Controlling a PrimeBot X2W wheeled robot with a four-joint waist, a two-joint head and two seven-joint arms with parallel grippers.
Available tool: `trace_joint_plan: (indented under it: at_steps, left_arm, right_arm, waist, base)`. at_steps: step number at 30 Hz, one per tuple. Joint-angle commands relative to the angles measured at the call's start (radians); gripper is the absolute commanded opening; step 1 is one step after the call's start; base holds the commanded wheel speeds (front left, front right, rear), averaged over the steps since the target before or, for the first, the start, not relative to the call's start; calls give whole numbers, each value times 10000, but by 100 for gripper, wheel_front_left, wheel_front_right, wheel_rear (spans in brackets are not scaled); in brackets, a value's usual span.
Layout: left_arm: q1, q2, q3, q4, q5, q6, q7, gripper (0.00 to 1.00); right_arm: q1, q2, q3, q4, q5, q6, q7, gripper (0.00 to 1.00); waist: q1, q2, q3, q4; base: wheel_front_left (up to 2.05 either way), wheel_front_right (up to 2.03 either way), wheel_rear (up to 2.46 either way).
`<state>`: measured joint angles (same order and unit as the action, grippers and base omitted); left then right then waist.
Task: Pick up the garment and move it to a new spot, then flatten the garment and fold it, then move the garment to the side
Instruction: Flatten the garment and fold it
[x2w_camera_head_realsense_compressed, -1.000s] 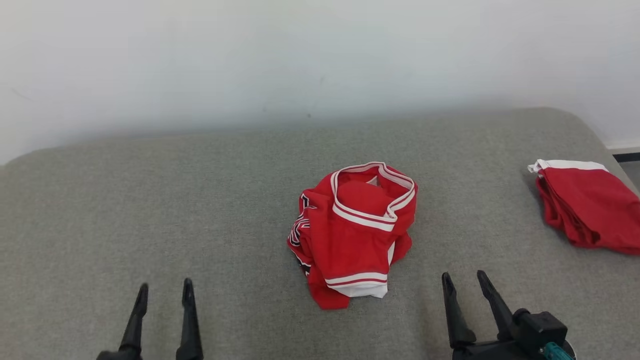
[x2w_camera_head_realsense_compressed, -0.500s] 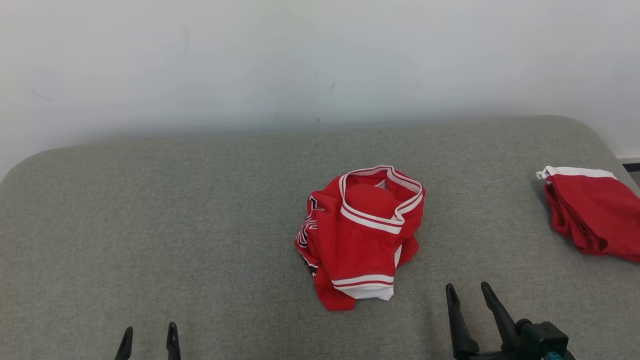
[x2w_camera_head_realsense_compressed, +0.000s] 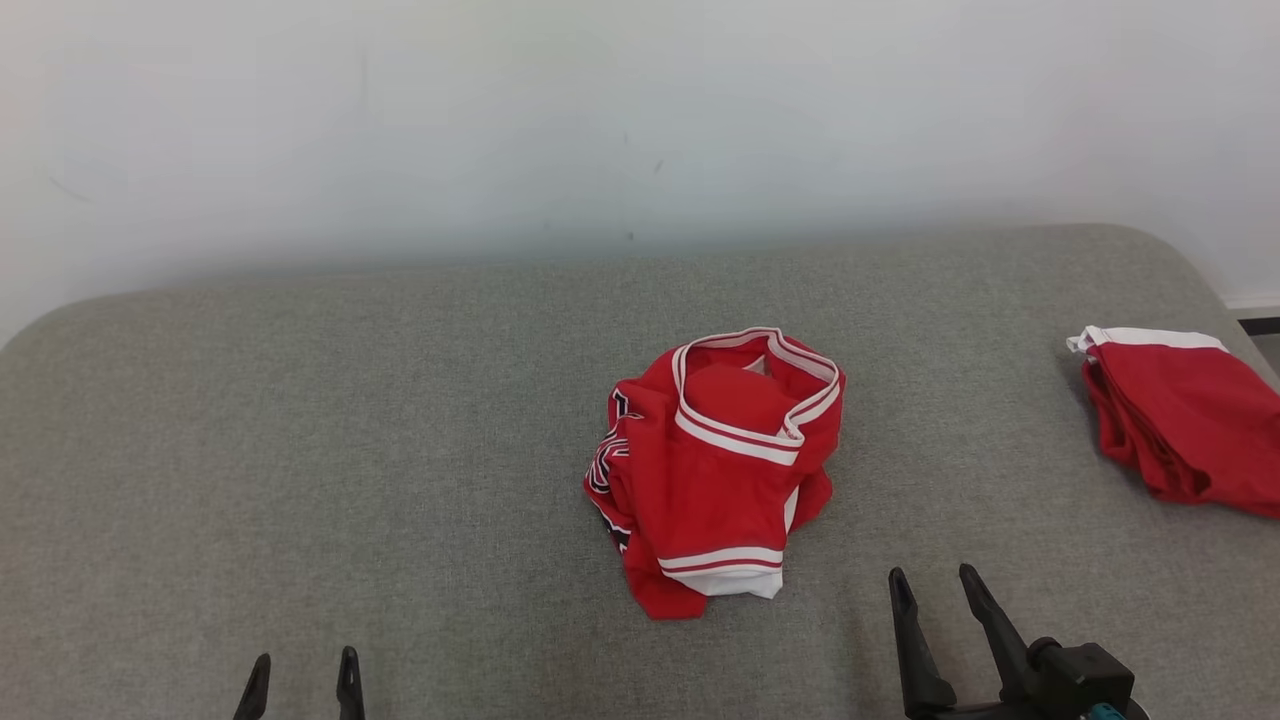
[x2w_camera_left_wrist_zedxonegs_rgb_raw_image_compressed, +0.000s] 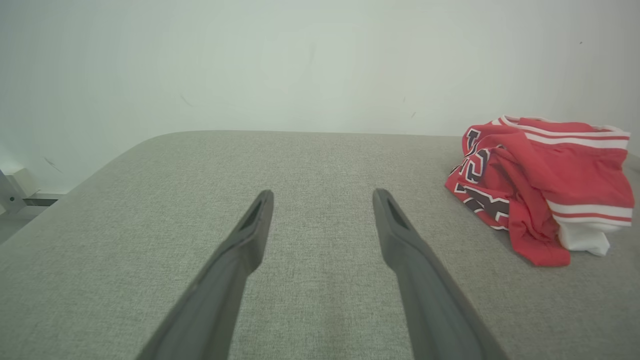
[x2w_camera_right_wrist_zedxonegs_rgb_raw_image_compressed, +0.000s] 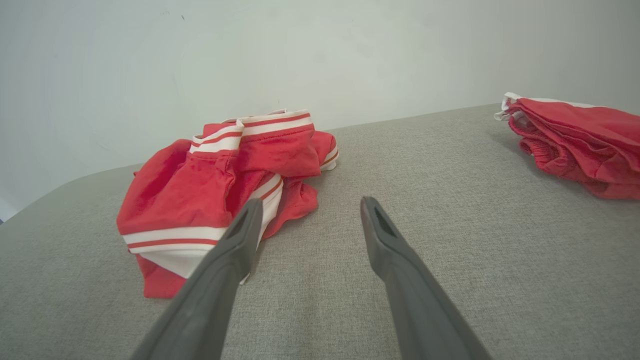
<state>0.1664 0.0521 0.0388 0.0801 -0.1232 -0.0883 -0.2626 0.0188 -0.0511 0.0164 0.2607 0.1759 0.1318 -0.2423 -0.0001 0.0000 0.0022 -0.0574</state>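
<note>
A crumpled red garment (x2w_camera_head_realsense_compressed: 715, 470) with white striped trim lies in a loose heap near the middle of a grey fabric-covered surface (x2w_camera_head_realsense_compressed: 350, 430), which backs onto a pale wall (x2w_camera_head_realsense_compressed: 600, 100). Well off to the robot's right, near the surface's edge, lies a second red garment (x2w_camera_head_realsense_compressed: 1180, 425), folded.

The left gripper (x2w_camera_head_realsense_compressed: 305, 657) hovers over bare fabric, well apart from the heap, its two dark fingers spread wide with nothing between them. The right gripper (x2w_camera_head_realsense_compressed: 932, 573) is nearer, just short of the heap's front right side, and is also wide open and empty.

The heap lies untouched, so the step in hand appears to be the first pick-up. The next move likely calls for the left gripper to reach forward and rightward, then close on the garment.
</note>
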Motion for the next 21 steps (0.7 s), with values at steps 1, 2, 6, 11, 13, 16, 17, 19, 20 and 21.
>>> trace_joint_plan:
  at_steps: [1,2,6,11,13,16,17,19,20,21]
  left_arm:
    - [-63,-18,15,42,24,-40,-29,100]
    - [-78,-20,8,54,35,-57,-29,100]
    - [-121,-22,-14,90,6,-62,-29,100]
    - [-166,-23,-61,153,11,-77,-29,100]
    - [-179,-23,-70,167,31,-73,-29,100]
    - [-189,-24,-74,185,52,-66,-30,100]
    - [-195,-24,-83,193,58,-64,-30,100]
    - [-206,-24,-90,212,49,-66,-30,100]
    - [-216,-24,-98,225,49,-65,-30,100]
    - [-242,-24,-115,234,38,-64,-30,100]
  right_arm:
    - [-44,19,13,22,71,-25,-40,100]
    - [-47,19,13,27,69,-25,-43,100]
    - [-62,19,27,48,84,-25,-55,100]
    - [-73,19,47,88,131,-25,-75,100]
    - [-80,19,57,105,161,-25,-68,100]
    - [-95,19,78,127,186,-25,-89,100]
    - [-102,19,79,137,197,-25,-98,100]
    - [-124,19,80,152,219,-25,-112,100]
    - [-134,19,82,160,226,-25,-115,100]
    - [-144,19,88,168,230,-25,-122,100]
  waist:
    - [1,0,12,5]
    - [1,0,19,8]
    - [1,0,35,17]
    - [1,0,43,35]
    - [1,0,46,35]
    - [1,0,59,28]
    - [1,0,63,27]
    - [1,0,72,17]
    - [1,0,78,7]
    - [1,0,85,-8]
  base:
    - [0,0,0]
    - [0,0,0]
    - [0,0,0]
    - [0,0,0]
    - [0,0,0]
    - [0,0,0]
    - [0,0,0]
    - [0,0,0]
    - [0,0,0]
    - [0,0,0]
